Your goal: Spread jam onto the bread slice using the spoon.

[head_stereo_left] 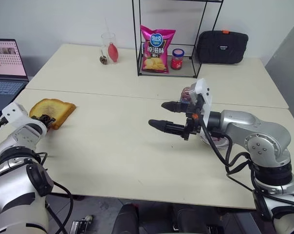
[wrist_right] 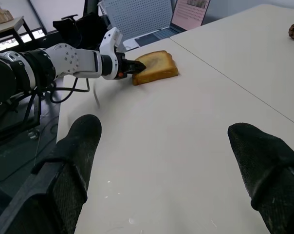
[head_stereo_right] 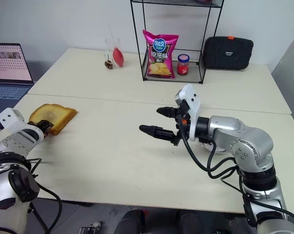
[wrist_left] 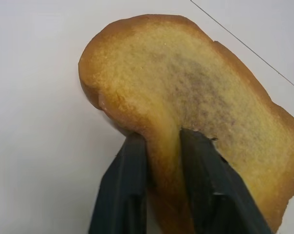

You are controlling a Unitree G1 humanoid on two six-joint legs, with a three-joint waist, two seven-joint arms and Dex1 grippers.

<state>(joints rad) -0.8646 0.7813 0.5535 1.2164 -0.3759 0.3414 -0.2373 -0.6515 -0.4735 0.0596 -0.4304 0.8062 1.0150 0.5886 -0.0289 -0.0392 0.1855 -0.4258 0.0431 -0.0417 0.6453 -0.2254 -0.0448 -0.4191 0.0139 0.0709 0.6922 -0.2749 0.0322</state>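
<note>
Two black fingers of the robot's left hand sit closest, pinched together on the near crust edge of a thick, roughly square toast slice with a golden-brown crust and a darker browned middle. That bread slice lies at the far left of the pale cream desk, its gripped edge bent up slightly between the fingers. To the right, the robot's right hand hovers above the middle of the desk, its two black fingers spread wide apart and holding nothing. Behind that hand a small clear glass jar of dark red-purple jam is partly hidden by the wrist. On the far desk stands a black wire shelf frame with a pink crisps bag and a blue-lidded red jar. Judging by its look, the toast is light and soft — easily crushed or torn, likely crumbly — so a gentle hold at the firmer crust seems wisest.
</note>
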